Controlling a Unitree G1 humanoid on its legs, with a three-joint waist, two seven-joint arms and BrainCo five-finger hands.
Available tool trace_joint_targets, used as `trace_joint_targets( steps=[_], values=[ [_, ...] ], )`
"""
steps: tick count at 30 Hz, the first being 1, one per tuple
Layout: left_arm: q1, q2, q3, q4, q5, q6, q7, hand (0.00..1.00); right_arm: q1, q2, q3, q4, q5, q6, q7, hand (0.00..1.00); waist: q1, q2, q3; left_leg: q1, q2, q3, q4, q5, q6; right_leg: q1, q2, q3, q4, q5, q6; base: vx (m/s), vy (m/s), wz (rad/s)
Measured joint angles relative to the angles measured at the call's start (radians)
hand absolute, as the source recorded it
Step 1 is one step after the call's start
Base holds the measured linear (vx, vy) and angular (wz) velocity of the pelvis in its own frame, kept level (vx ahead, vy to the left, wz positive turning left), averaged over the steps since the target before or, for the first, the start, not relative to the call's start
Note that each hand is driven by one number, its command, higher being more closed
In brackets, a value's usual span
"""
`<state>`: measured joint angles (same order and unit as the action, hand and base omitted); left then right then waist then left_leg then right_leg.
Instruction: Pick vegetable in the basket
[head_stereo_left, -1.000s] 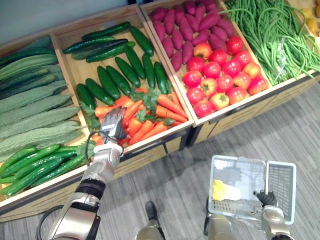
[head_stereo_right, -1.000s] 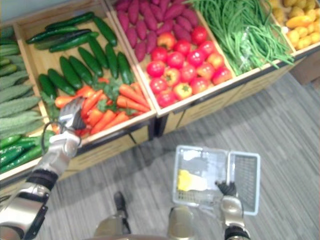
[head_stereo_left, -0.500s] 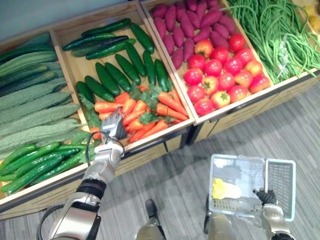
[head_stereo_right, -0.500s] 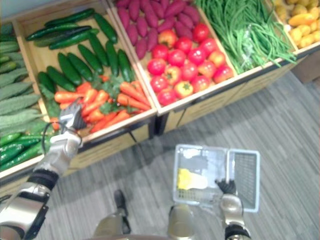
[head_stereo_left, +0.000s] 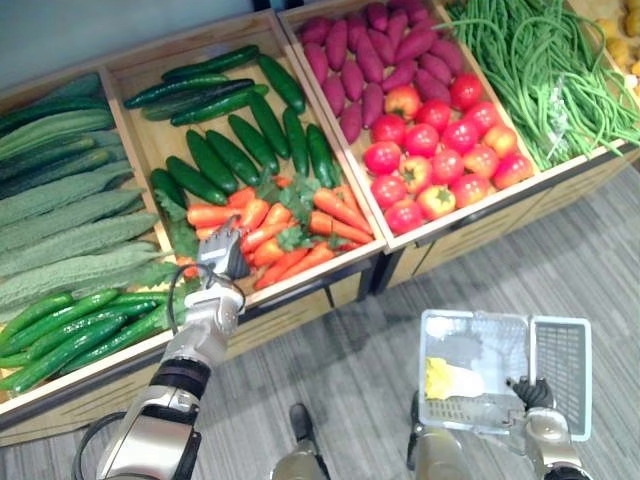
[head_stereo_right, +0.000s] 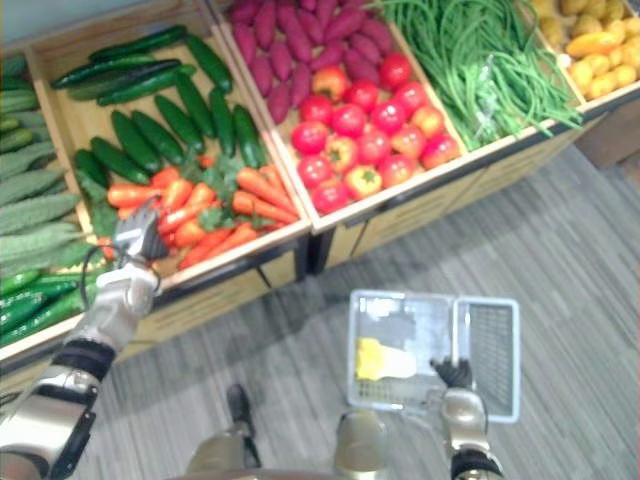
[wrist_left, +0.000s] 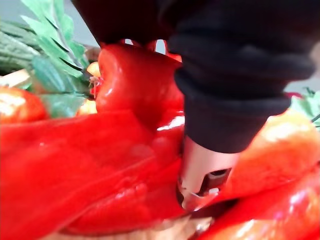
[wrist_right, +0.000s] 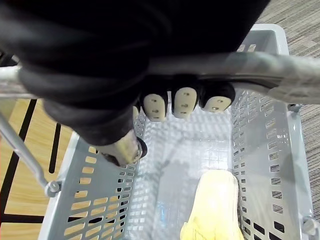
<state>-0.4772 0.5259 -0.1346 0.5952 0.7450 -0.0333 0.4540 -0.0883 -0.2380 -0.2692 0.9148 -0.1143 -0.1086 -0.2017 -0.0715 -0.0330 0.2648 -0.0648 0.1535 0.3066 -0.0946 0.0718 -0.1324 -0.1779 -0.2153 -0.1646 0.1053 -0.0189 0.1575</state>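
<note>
The carrots (head_stereo_left: 320, 215) are piled in the front half of the wooden crate (head_stereo_left: 296, 290), with cucumbers (head_stereo_left: 235, 150) behind them. Our left hand (head_stereo_left: 222, 255) is down in the pile, its fingers buried, so we can't tell their state. Our right hand (head_stereo_left: 528, 393) is curled round the handle (wrist_right: 240, 62) of the grey basket (head_stereo_left: 478, 317), which has something yellow (head_stereo_left: 447, 380) inside.

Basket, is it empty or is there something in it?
Not empty: one pale yellow item lies inside the basket, on its floor. The right hand is curled round its handle.

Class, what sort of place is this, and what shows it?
Probably a shop's produce section: wooden crates sorted with carrots, tomatoes and green beans, and a grey shopping basket in the right hand.
</note>
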Motion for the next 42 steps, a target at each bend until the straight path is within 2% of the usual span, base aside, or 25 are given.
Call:
trace_joint_targets(
  steps=[2,9,16,21,22,28,35,42],
  values=[
    [0.016,0.014,0.03,-0.084,-0.034,-0.004,0.0,1.0,0.009,0.003,-0.01,0.0,0.0,0.001,0.0,1.0,0.002,0.001,-0.001,0.007,0.0,-0.009,0.0,0.001,0.001,0.012,0.0,-0.007,0.0,0.0,0.0,-0.01,-0.003,0.08],
    [0.057,0.048,0.074,-0.2,-0.064,-0.016,-0.001,1.0,0.027,0.007,-0.052,0.005,-0.004,0.015,0.005,1.0,0.022,0.004,-0.005,0.023,0.0,-0.021,0.0,0.005,0.007,0.037,-0.002,-0.019,0.0,0.0,0.0,-0.01,-0.002,0.05],
    [0.13,0.048,0.096,-0.24,-0.066,-0.036,-0.019,1.0,0.05,0.009,-0.059,0.043,-0.005,0.018,0.014,1.0,0.03,0.005,-0.076,0.025,0.0,-0.033,0.0,0.007,0.009,0.046,-0.003,-0.027,0.0,0.0,0.0,-0.01,-0.001,0.03],
    [0.139,0.048,0.105,-0.241,-0.066,-0.045,-0.025,1.0,0.072,0.012,-0.07,0.045,-0.005,0.023,0.015,1.0,0.033,0.004,-0.103,0.027,0.0,-0.049,0.0,0.009,0.012,0.061,-0.004,-0.044,-0.002,-0.001,0.0,-0.01,-0.006,0.09],
    [0.151,0.048,0.105,-0.241,-0.066,-0.044,-0.026,0.0,0.075,0.012,-0.07,0.046,-0.006,0.026,0.015,1.0,0.035,0.003,-0.111,0.027,0.0,-0.049,0.0,0.009,0.012,0.062,-0.005,-0.045,-0.004,-0.001,0.0,0.0,0.0,0.0],
    [0.17,0.046,0.105,-0.217,-0.066,-0.04,-0.038,0.0,0.074,0.012,-0.07,0.053,-0.006,0.037,0.015,1.0,0.044,0.0,-0.116,0.023,0.0,-0.058,-0.001,0.011,0.012,0.069,-0.004,-0.05,-0.017,0.001,0.002,0.0,-0.003,0.03],
    [0.168,0.026,0.101,-0.087,-0.063,-0.001,-0.045,0.0,0.058,0.012,-0.065,0.075,-0.007,0.038,0.015,1.0,0.042,-0.013,-0.124,0.012,-0.002,-0.058,-0.001,0.011,0.011,0.066,-0.004,-0.052,-0.032,0.005,0.007,0.03,-0.003,0.0],
    [0.134,0.023,0.079,0.014,-0.061,0.015,-0.045,0.0,0.037,0.012,-0.036,0.071,-0.035,0.036,0.014,1.0,0.029,-0.016,-0.122,-0.01,-0.003,-0.045,-0.001,0.011,0.011,0.039,-0.004,-0.04,-0.043,0.019,0.006,-0.01,0.0,-0.05]
  ],
)
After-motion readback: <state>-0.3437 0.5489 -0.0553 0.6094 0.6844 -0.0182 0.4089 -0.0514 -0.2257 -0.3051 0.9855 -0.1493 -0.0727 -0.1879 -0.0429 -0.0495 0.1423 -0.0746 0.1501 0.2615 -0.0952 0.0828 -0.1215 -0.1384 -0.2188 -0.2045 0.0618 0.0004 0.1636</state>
